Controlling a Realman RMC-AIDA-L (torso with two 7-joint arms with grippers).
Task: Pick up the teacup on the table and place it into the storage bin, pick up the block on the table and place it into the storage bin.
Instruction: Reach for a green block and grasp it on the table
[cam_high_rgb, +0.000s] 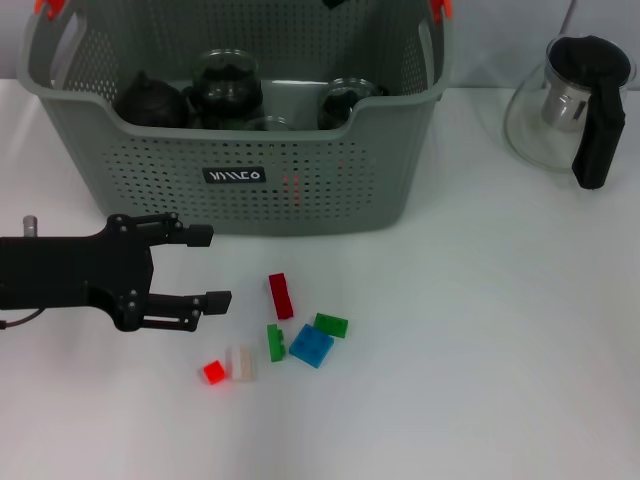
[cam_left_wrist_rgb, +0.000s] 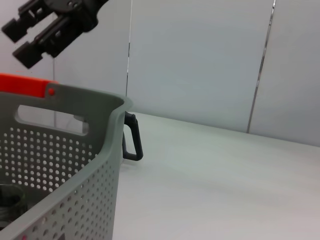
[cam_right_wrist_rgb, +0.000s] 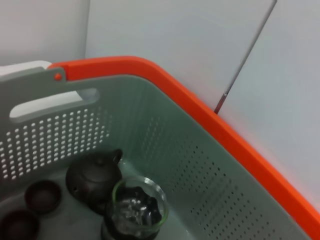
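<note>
- Left end effector (cam_high_rgb: 214, 268): black, fingers spread wide, nothing held, low over white worktop (cam_high_rgb: 480, 380) in front of grey-green perforated storage bin (cam_high_rgb: 300, 190).
- Dark red block (cam_high_rgb: 281, 296) and other small blocks just beyond fingertips.
- Risk: closely clustered blocks, neighbours likely nudged or pinched together.
- Right end effector: above bin, fingers unseen, partly open and opening.
- No teacup on worktop; cups in bin partly hidden.

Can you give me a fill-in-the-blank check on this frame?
1. The grey-green perforated plastic storage bin has ____ handle clips.
2. The left gripper, jaws ____, hovers in front of the bin.
3. The glass teapot with black handle stands ____ the bin.
4. The blue block lies on the ____.

Missing: orange; open; outside; table
</note>
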